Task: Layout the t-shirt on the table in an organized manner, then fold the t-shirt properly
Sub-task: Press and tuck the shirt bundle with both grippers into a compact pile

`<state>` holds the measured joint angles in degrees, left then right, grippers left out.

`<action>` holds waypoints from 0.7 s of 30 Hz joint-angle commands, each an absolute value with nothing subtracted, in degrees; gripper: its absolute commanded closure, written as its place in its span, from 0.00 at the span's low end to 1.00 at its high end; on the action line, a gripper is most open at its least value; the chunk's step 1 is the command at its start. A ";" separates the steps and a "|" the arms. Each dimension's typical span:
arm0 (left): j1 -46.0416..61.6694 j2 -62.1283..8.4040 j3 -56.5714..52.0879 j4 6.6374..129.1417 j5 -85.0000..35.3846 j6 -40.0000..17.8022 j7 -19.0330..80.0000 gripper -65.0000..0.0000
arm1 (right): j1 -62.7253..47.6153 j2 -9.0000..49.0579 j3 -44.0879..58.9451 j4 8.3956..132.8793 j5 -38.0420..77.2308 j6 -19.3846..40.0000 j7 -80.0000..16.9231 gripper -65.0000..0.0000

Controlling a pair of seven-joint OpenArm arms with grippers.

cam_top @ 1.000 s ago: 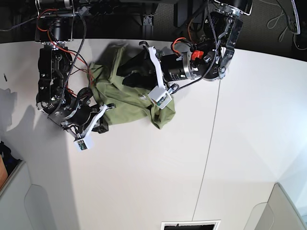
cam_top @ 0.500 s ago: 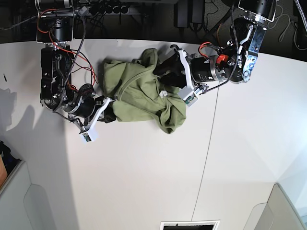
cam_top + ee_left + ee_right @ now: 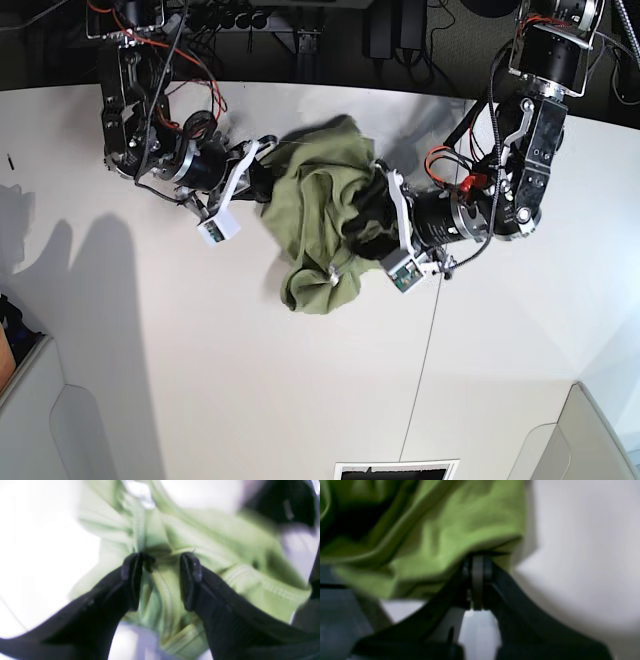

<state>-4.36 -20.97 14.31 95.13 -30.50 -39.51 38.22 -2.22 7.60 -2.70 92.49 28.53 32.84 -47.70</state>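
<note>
On the left of the base view, the right arm reaches in from the top corner, and its fingers (image 3: 255,180) are pressed together on the left edge of the t-shirt (image 3: 320,215). The right wrist view confirms it: the two black fingers (image 3: 477,567) meet with no gap, a fold of green cloth (image 3: 440,537) pinched between their tips and draping away to the left.

The t-shirt itself is a crumpled olive bundle in the upper middle of the white surface (image 3: 300,390), strung between the two arms (more heap than garment at this point). One lobe hangs down toward the near side, ending in a bunched corner with a small pale tag.

To the right, the left arm comes down from the top right corner, and its fingers (image 3: 365,220) are buried in the right side of the bundle. In the blurred left wrist view, the fingers (image 3: 160,580) stand fairly wide apart, with a stitched hem of the cloth (image 3: 175,542) running between them. Whether they actually grip it I cannot tell. A thin dark seam (image 3: 425,370) crosses the surface just below this arm.
</note>
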 commanded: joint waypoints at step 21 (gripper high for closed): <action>-14.59 -29.89 18.68 96.60 -29.12 -36.16 37.32 0.61 | -6.83 7.68 -2.85 104.64 30.35 32.80 -44.82 1.00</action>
<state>-13.19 -29.54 19.11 95.33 -28.47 -36.40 38.44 -7.81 7.62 -2.98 103.31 29.30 32.64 -46.46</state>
